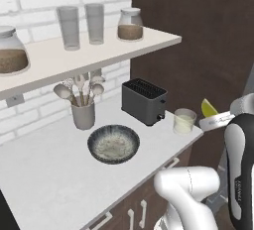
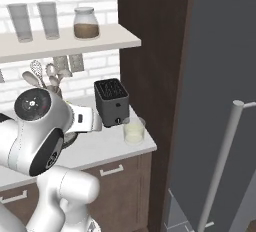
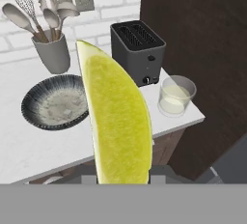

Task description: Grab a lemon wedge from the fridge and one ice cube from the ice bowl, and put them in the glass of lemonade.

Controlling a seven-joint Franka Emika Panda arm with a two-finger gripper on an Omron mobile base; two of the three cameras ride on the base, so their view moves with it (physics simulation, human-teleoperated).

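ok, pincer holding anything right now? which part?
Yes: the lemon wedge, pinched at its lower end by the pincer, upright, above the counter edge near the glass.

Even, bright rendered light, soft shadows under the shelf [image 1: 99, 50], no glare, slightly coarse edges

A kitchen: toaster [image 1: 144, 101], utensil cup [image 1: 83, 115], fridge [image 2: 220, 76].

Glass of lemonade [image 1: 184, 121] at surface [image 1: 44, 174] corner, open above; toaster [image 1: 143, 101] just behind-left; ice bowl [image 1: 113, 143] front unobstructed; shelf [image 1: 89, 55] overhangs rear.
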